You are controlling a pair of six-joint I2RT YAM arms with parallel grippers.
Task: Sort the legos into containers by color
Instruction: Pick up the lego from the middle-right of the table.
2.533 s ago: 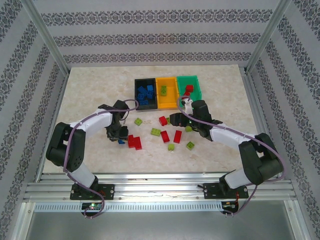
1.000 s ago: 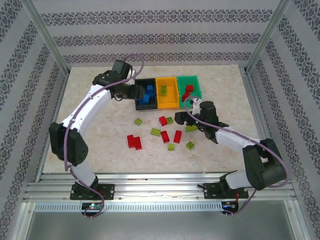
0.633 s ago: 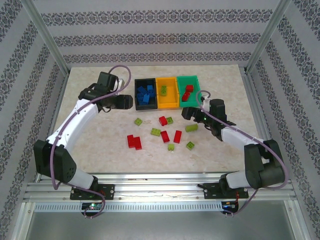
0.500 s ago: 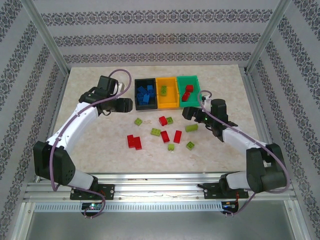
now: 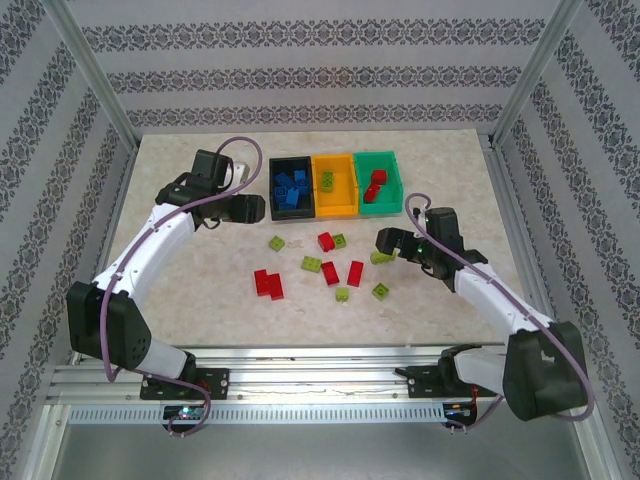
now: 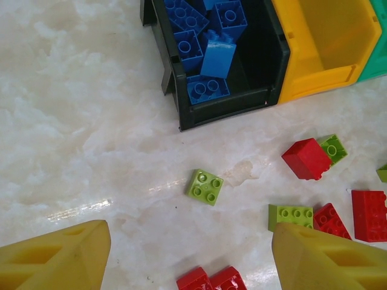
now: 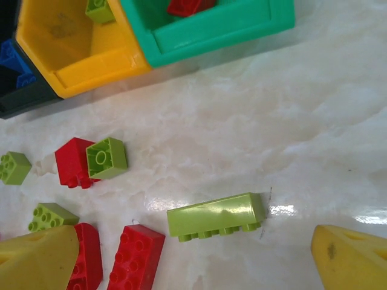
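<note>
The left gripper (image 6: 190, 241) hangs with its yellow fingers (image 6: 57, 260) spread wide and nothing between them. Just beyond the fingertips, in line with the gap, a small lime brick (image 6: 204, 186) lies studs up on the marble table (image 6: 72, 121). Farther out stands the black bin (image 6: 175, 90) with blue bricks (image 6: 208, 57) heaped inside, and the orange-yellow bin (image 6: 314, 78) touches its side.

The right gripper (image 7: 193, 241) is spread even wider and is empty too. A long lime brick (image 7: 216, 216) lies on its side just ahead of its fingertips, touching neither. Two red bricks (image 7: 138, 257) sit beside one finger. Farther ahead a lime cube (image 7: 106, 157) rests against a red block (image 7: 71, 162). Beyond them the green bin (image 7: 217, 30) holds red pieces (image 7: 187, 6).
</note>
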